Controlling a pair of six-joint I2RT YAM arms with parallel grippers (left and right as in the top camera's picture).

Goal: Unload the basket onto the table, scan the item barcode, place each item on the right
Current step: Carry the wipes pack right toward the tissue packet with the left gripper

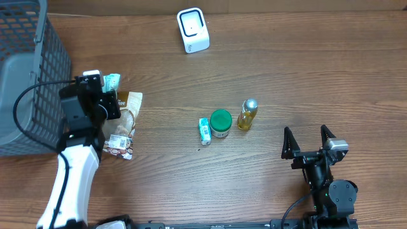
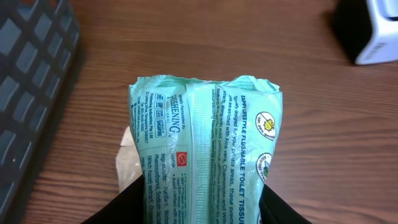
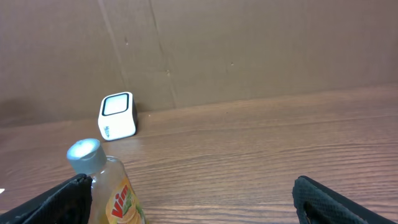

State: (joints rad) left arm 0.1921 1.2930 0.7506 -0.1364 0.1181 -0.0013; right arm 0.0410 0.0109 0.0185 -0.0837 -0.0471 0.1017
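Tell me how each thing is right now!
left gripper, shut on tissue pack
tissue pack, pinched, printed side showing
right gripper, open, empty
yellow bottle, upright, capped
green-lidded jar, upright, lid on
small teal item, lying flat
scanner, standing upright
snack packets, lying flat

A brown wooden desk (image 1: 191,191) fills the overhead view, its grain running left to right with a few darker streaks. The light falls evenly, throws only soft shadows, and leaves a dull sheen on the wood. In the right wrist view a plain brown wall (image 3: 249,50), much like cardboard, rises behind the desk's far edge, with two slanting creases in the upper left of the frame. A grey lattice basket (image 1: 57,51) sits in the overhead view's upper left corner.
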